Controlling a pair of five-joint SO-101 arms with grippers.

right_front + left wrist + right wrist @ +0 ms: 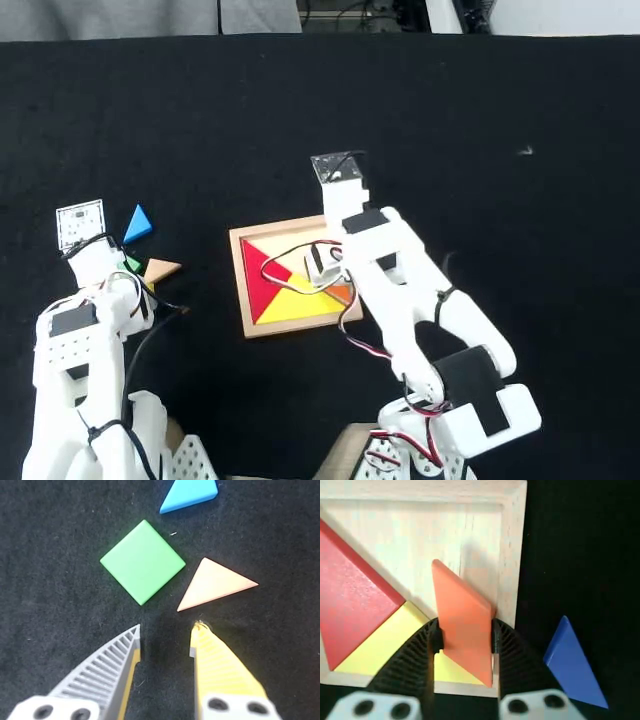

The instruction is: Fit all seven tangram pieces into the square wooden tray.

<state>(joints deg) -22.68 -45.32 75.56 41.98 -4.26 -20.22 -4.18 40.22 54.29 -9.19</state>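
Observation:
The square wooden tray (pixel 243 285) lies mid-table with a red triangle (pixel 260 275) and a yellow triangle (pixel 295 302) in it. My right gripper (pixel 465 630) hangs over the tray's corner, shut on an orange parallelogram (pixel 462 610) that tilts against the tray rim (pixel 512 555). A dark blue triangle (pixel 572 665) lies on the cloth just outside that rim. My left gripper (pixel 167 630) is open, just short of a green square (pixel 142 561) and a tan triangle (pixel 215 584). Beyond them lies a light blue triangle (pixel 190 494).
The table is covered in black cloth (pixel 500 150), bare across the far half and the right side. Both arm bases (pixel 450 430) stand at the near edge. Loose cables (pixel 300 262) from the right arm hang over the tray.

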